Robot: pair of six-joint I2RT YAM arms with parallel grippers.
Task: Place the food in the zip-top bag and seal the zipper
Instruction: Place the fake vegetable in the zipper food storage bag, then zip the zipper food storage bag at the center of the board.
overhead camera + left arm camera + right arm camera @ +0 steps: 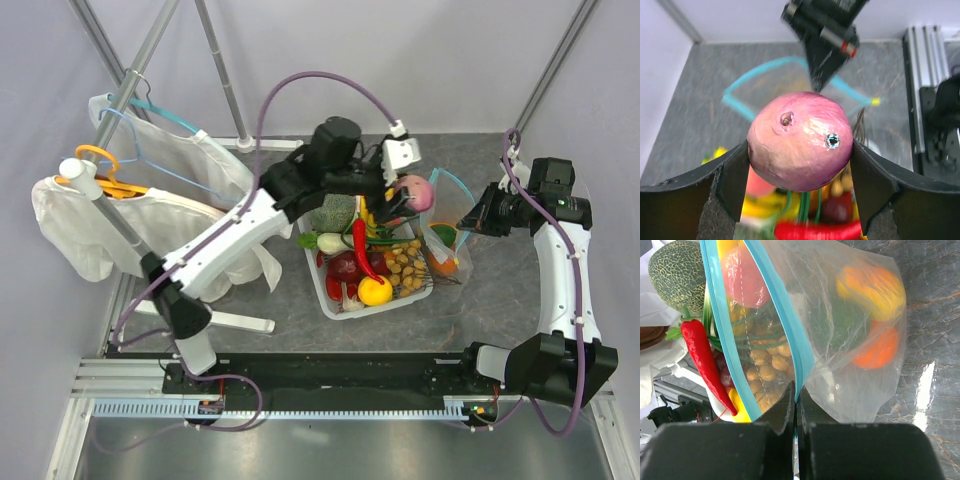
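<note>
My left gripper (800,170) is shut on a pink-purple toy onion (799,141), held in the air above the tray, close to the bag's mouth; it shows in the top view (412,192) too. The clear zip-top bag (855,340) lies right of the tray with its mouth held open. It holds a yellow-orange piece (875,287), an orange (879,349) and a green piece (840,322). My right gripper (796,392) is shut on the bag's teal zipper strip (790,325). In the top view the bag (447,235) sits by the right gripper (478,220).
A white tray (325,288) holds more toy food: red chili (363,250), yellow lemon (375,290), netted melon (335,213), potatoes (405,265). White garments on hangers (130,190) fill the left. Metal frame legs stand at the back.
</note>
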